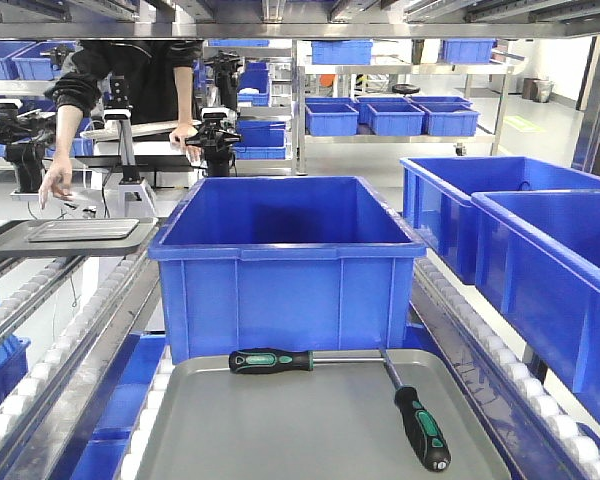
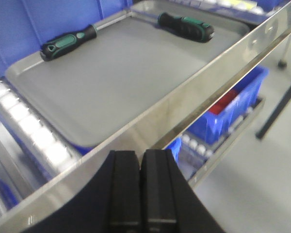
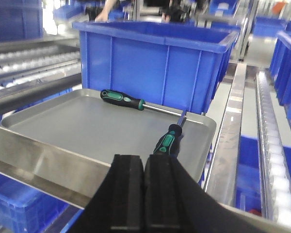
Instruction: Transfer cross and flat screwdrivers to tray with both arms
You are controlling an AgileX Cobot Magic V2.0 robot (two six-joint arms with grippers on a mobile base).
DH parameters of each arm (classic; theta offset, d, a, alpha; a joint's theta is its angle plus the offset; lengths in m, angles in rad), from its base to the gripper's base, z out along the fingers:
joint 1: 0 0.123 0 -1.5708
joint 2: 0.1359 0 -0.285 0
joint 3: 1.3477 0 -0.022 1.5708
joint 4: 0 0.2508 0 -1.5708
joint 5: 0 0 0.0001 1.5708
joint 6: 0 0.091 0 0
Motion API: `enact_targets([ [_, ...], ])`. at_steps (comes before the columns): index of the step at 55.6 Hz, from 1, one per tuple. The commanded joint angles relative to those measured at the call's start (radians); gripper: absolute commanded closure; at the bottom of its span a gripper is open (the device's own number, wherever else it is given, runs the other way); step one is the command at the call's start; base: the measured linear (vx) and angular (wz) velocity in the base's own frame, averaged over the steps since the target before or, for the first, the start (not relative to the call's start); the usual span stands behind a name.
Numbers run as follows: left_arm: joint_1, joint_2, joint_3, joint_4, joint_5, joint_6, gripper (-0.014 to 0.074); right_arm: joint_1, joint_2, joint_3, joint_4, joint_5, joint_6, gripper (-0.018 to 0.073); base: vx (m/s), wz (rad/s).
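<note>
- The left claw (image 2: 143, 187) is pinched fully together with nothing between its flat black fingers, hanging in front of a shiny steel rail (image 2: 203, 92) outside the tray.
- The wide shallow grey metal tray (image 1: 280, 430) sits on a roller-conveyor rack (image 1: 70, 340), just in front of a deep blue plastic bin (image 1: 285, 265).
- The first black-and-green-handled screwdriver (image 1: 272, 360) lies flat along the tray's far rim, long axis crosswise, handle to the left and thin steel shaft pointing right.
- The second black-and-green-handled screwdriver (image 1: 421, 428) lies in the tray's right part, slightly diagonal, handle toward the near edge, shaft pointing away toward the bin; the two tips end near each other.
- The right claw (image 3: 143, 191) is likewise pressed together and empty, near the steel rail at the tray's front edge.
- More blue bins (image 1: 525, 250) stand to the right; a person in black (image 1: 130, 90) reaches over a counter in the background among shelving.
</note>
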Motion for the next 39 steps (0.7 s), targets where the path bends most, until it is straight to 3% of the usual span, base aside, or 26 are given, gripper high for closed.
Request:
enact_targets([
  [1,-0.004,-0.097,0.031,-0.037,-0.096,-0.010,0.0595,-0.001,-0.048,0.015,0.027,-0.091,0.003,0.0567,0.00,0.00],
  [13,-0.004,-0.233,0.066,-0.037,-0.017,-0.010,0.0594,-0.001,-0.080,0.040,0.029,-0.058,0.003,0.0567,0.00,0.00],
  [32,-0.004,-0.241,0.066,-0.027,-0.003,-0.008,0.0594,-0.001,-0.081,0.040,0.029,-0.053,0.003,0.0567,0.00,0.00],
  [39,0.004,-0.249,0.104,0.160,-0.158,-0.020,0.0594,-0.002,-0.081,0.040,0.029,-0.051,0.003,0.0567,0.00,0.00],
])
